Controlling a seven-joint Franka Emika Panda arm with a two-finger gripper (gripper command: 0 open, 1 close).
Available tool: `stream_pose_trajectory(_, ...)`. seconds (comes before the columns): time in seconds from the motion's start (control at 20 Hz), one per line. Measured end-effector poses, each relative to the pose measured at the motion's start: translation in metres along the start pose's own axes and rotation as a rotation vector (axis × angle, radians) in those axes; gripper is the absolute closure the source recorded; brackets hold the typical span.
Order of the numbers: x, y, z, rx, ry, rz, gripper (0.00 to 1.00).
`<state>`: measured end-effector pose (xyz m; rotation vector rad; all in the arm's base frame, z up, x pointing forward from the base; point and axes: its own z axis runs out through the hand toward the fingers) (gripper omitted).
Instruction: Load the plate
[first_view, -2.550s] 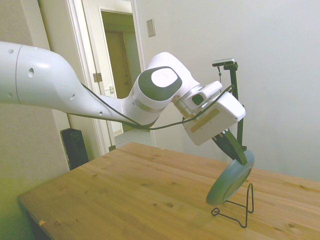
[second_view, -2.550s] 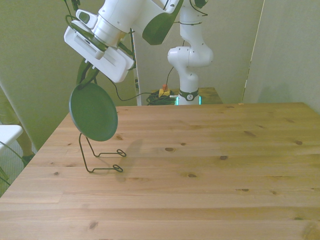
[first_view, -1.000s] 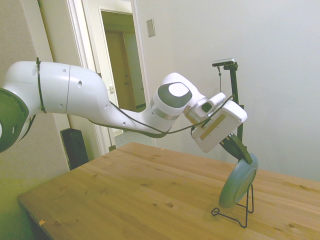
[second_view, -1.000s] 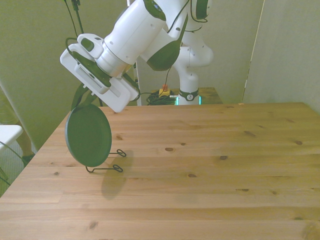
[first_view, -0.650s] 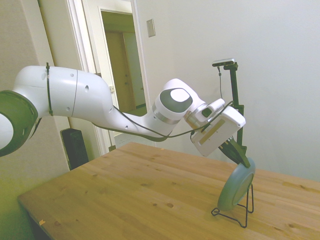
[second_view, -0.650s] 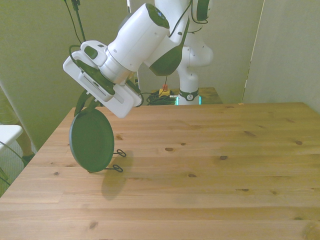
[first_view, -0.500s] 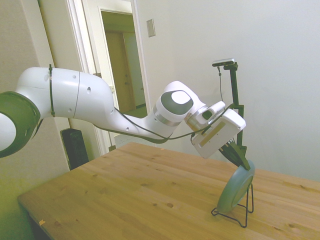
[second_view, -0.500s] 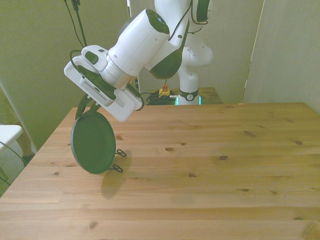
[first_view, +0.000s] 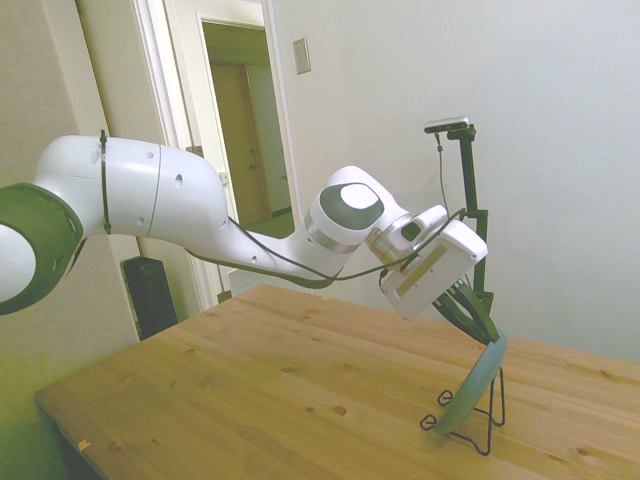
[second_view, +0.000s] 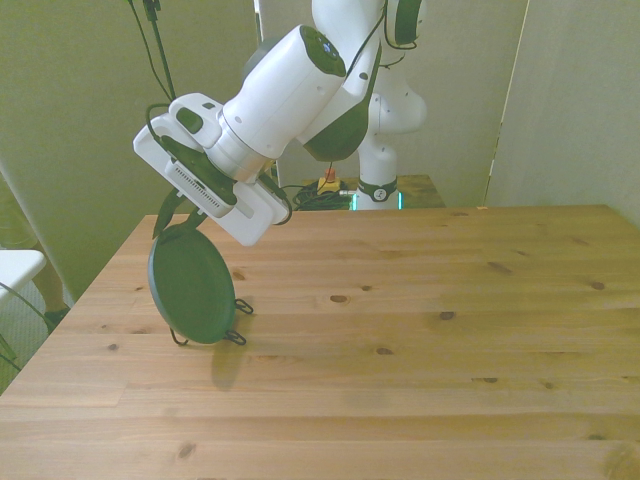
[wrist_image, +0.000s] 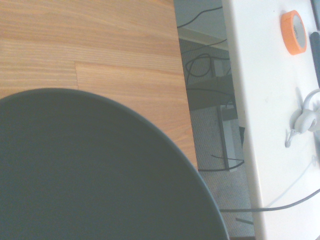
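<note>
The plate (second_view: 191, 284) hangs tilted from our claw (second_view: 172, 213), which grips its top rim; its lower edge sits at the wire stand (first_view: 470, 420) near the surface's (second_view: 400, 340) edge on the front view's left. We see it lower and steeper than in our first pictures, closer to seating.

My side camera looks across the table (first_view: 250, 390); my front camera faces it; both share the plate (second_view: 192, 285), close under my wrist camera.

No text, label or number is legible in any view.
</note>
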<state>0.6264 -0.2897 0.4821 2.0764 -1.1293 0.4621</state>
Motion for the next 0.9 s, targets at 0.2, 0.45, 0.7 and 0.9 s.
stream_pose_trajectory(0.2,0.004,0.006,-0.008,0.008,0.008,0.012,0.0)
stream_pose_trajectory(0.45,0.014,0.036,-0.072,0.086,0.04,0.05,0.0)
stream_pose_trajectory(0.7,-0.029,0.048,-0.147,0.299,-0.107,-0.03,0.0)
stream_pose_trajectory(0.9,-0.057,0.052,-0.158,0.449,-0.237,-0.116,0.0)
